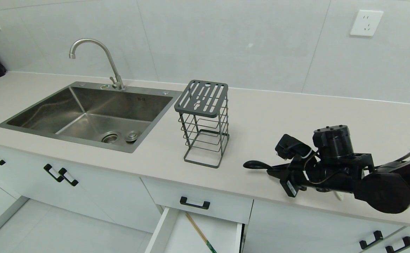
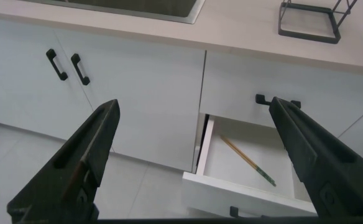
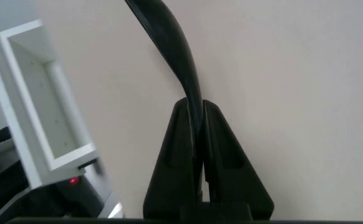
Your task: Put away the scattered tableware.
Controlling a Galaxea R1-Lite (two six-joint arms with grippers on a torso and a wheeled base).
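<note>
**RIGHT END EFFECTOR CLOSED ON SPOON: HAZARDS AND BLIND SPOTS**

The table (image 1: 261, 116) lies under my right end effector (image 1: 276, 171). The sink (image 1: 85, 116) is set into it, well off to that end effector's left. The open drawer (image 1: 198, 235) sits below the table edge, lower and to the left. The wire rack (image 1: 205, 123) stands between my right end effector and the sink.

My right end effector is clamped on the handle of the black spoon (image 1: 255, 164), whose bowl projects past the fingertips toward the rack. My left end effector (image 2: 192, 106) hangs above table level, jaws wide apart and gripping nothing. The drawer is ahead of it, with a chopstick (image 2: 247, 160) inside.

Hazards: the grip appears narrow and close to the bowl, so the spoon could pivot or slip in transit. The projecting bowl could strike the rack or the drawer front.

Blind spots: I cannot tell whether the bowl touches the table. The handle end is hidden between the fingers, and the drawer is cut off.
</note>
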